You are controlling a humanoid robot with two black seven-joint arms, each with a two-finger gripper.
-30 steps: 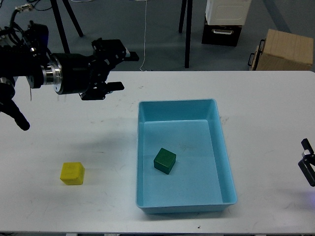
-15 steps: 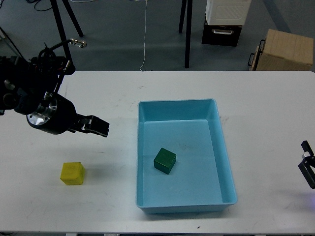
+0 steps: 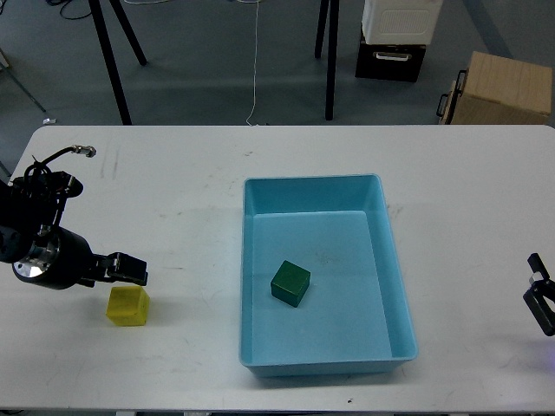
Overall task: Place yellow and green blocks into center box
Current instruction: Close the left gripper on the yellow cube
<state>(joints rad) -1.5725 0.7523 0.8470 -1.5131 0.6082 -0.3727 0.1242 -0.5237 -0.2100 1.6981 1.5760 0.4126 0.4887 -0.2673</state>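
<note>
Room is wide on the white table [image 3: 173, 191]: bare surface lies all around the blue box [image 3: 395, 269], which sits centre-right, well inside every edge. Its green block [image 3: 290, 283] rests on the box floor, left of middle. The yellow block [image 3: 127, 305] sits near the front-left, well apart from the box. The left pincer [image 3: 128, 270] hangs just above that block, having swung down from the far-left side; its spread I cannot tell. The right pincer [image 3: 541, 303] shows only at the right edge, state unclear.
</note>
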